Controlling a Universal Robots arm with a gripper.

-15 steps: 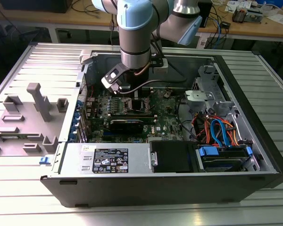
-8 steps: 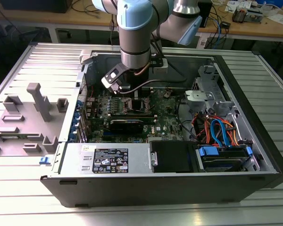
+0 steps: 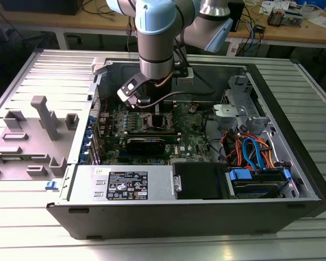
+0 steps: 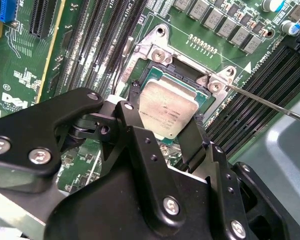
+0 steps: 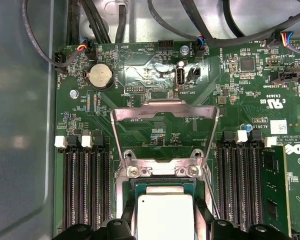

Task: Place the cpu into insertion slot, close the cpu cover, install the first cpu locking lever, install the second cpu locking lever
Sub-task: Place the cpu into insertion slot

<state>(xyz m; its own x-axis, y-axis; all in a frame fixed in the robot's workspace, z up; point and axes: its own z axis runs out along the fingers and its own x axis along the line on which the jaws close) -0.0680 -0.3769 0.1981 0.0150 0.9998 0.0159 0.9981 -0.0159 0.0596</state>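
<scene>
**A:** Starting at the exterior view's left, what do we have?

**B:** We see grey plastic fixtures (image 3: 43, 117) standing on the ribbed metal bench (image 3: 22, 217), just beside the open computer case (image 3: 179, 220).

**A:** And towards the middle?

**B:** We find the arm (image 3: 155, 43) reaching straight down into the case, above the green board (image 3: 193, 138). In the second wrist view the claw (image 4: 165, 116) is clamped on the cpu (image 4: 167, 102), with one black finger (image 4: 135, 122) against each of two opposite edges.

**A:** Where do we place the cpu?

**B:** Directly over the insertion slot (image 4: 184, 66), silver top upward. We cannot tell whether it is fully seated.

**A:** The cpu cover?

**B:** In the first wrist view we see the cpu cover (image 5: 165, 112) standing raised, hinged up behind the slot, with the board showing through its cut-out. The long black memory slots (image 5: 85, 185) flank the socket. A thin locking lever (image 4: 270, 103) runs out from one corner of the slot, across the memory slots on that side.

**A:** And on the exterior view's right?

**B:** We see a black drive box (image 3: 198, 179) along the case's near wall, then blue and orange cables (image 3: 250, 149) bundled in the corner.
</scene>
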